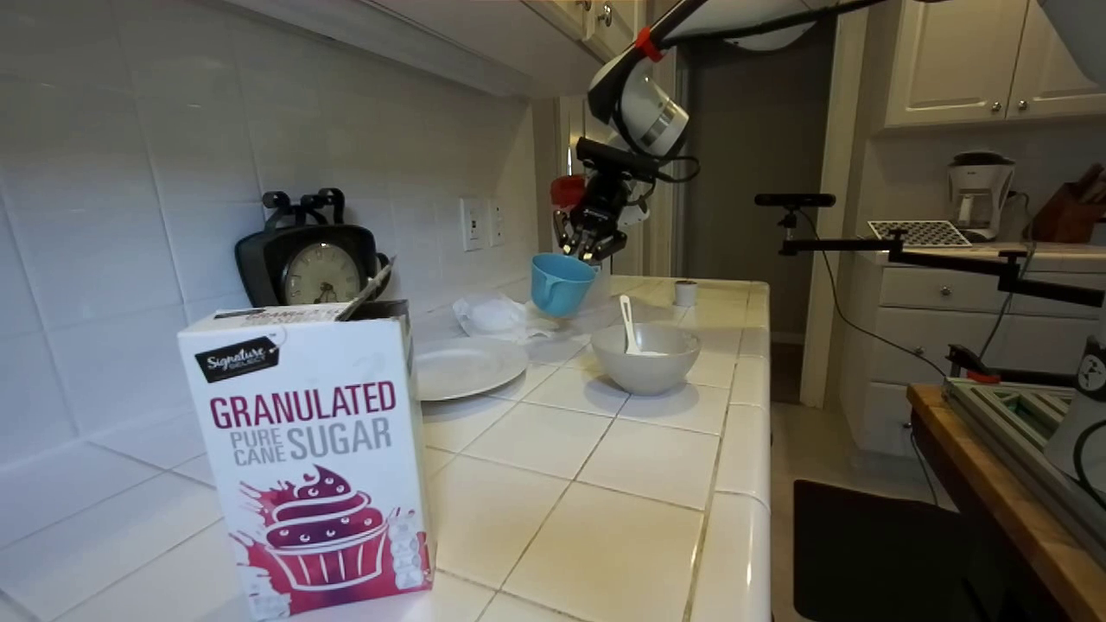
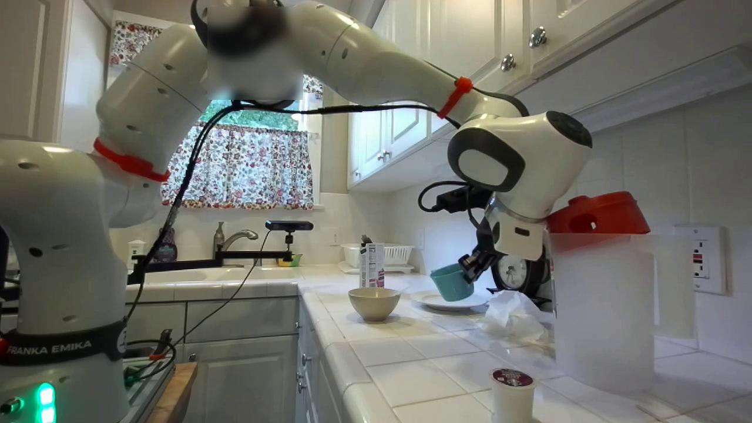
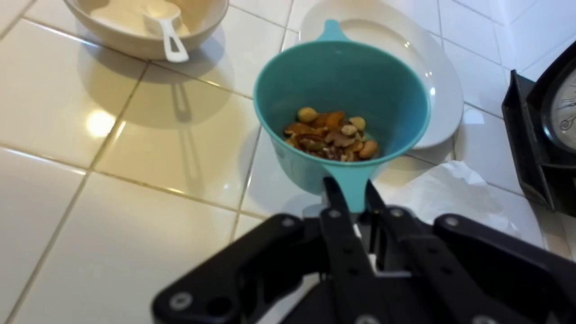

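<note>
My gripper (image 3: 350,182) is shut on the tab handle of a blue-green cup (image 3: 342,74), one finger on each side of the tab. Mixed nuts (image 3: 333,137) lie in the bottom of the cup. Both exterior views show the cup (image 1: 560,289) (image 2: 451,283) hanging above the counter, slightly tilted, under the gripper (image 1: 577,252). Beyond it in the wrist view is a white plate (image 3: 443,103), partly hidden by the cup. To the left there, a pale bowl (image 3: 198,42) holds white powder and a white scoop (image 3: 173,42). Crumpled white paper (image 3: 454,193) lies right of the fingers.
A sugar box (image 1: 311,466) stands on the counter with its top flap up. Against the wall sits a black scale-like dial (image 1: 321,275). A tall translucent pitcher (image 2: 602,311) with a red lid and a small pod (image 2: 513,395) stand nearby. Cabinets (image 2: 464,41) hang overhead.
</note>
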Action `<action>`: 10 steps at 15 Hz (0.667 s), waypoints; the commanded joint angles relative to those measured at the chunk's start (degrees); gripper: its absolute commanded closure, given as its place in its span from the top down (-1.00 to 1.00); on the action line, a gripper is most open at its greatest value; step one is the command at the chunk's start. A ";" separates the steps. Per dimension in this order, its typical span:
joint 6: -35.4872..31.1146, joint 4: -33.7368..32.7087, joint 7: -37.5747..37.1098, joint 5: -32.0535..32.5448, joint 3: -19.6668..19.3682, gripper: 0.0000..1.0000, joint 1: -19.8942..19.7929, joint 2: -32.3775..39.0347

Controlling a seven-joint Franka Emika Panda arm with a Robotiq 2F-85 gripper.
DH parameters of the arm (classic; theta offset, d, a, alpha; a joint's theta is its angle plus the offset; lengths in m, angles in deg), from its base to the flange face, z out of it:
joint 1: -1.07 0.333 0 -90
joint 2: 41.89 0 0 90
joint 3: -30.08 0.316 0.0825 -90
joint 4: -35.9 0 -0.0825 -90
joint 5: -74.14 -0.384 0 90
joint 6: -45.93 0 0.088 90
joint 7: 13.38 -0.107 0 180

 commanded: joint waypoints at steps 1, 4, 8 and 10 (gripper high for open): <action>0.26 0.09 1.88 -1.24 0.67 -0.94 -0.30 -0.47; 0.34 1.13 2.91 -0.98 0.83 -0.94 -0.04 -2.24; -0.24 0.85 2.73 -0.99 1.61 -0.94 1.16 -3.31; -0.59 0.52 2.44 -0.97 2.21 -0.94 2.19 -3.51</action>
